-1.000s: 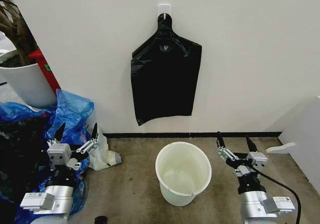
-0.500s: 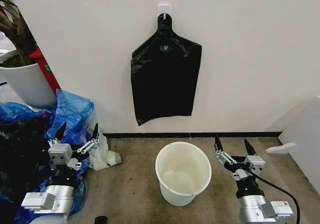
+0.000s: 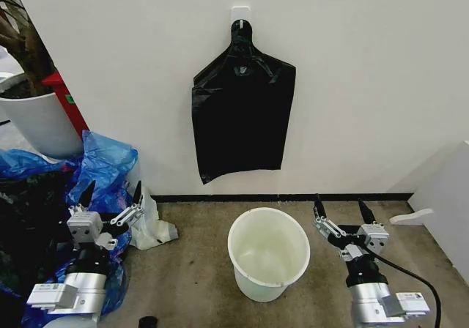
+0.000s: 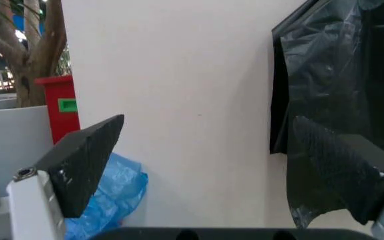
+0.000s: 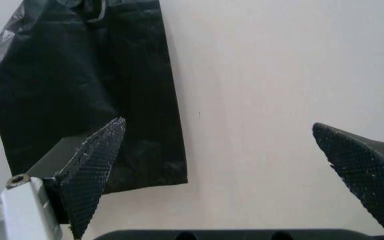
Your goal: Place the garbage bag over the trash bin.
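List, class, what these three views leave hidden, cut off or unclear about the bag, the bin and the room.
- Garbage bag: its top is cut off by the edge in the right wrist view.
- Trash bin: its base is hidden behind its own wall.
- Planter pot: cut off by the head view's edge.

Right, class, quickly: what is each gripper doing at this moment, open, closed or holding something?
Left gripper: open, holding nothing, raised, beside the blue bags in the head view.
Right gripper: open, holding nothing, raised, beside the trash bin in the head view.
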Controlling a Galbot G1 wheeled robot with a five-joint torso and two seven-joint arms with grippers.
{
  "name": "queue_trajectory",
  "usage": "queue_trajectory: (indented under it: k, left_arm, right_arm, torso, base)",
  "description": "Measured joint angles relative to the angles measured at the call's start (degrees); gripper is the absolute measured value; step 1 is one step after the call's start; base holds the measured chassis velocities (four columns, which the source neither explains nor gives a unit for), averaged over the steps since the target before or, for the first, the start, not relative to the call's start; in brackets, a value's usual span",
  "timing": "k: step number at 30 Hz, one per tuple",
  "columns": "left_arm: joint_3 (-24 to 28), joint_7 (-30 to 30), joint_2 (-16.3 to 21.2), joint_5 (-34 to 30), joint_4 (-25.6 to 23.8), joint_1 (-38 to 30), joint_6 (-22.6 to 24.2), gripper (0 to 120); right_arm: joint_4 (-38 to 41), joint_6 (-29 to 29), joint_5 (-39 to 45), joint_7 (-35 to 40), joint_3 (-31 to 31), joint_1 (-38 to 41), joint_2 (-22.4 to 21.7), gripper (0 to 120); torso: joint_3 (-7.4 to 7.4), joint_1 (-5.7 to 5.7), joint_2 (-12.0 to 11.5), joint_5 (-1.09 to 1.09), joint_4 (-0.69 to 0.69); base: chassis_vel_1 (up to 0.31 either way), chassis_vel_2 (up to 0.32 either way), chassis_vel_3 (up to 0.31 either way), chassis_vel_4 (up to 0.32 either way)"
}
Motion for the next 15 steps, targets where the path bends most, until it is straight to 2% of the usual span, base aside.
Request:
queue_trajectory:
  k: [15]
  left_arm:
    - [0.61, -0.16, 1.31, 0.38, -0.57, 0.11, 0.22, 100]
  right_arm:
    - [-0.52, 0.29, 0.01, -0.34, 0.13, -0.62, -0.02, 100]
  torso:
    - [0.00, 0.00, 0.00, 0.00, 0.00]
  base:
    - [0.000, 0.000, 0.000, 0.000]
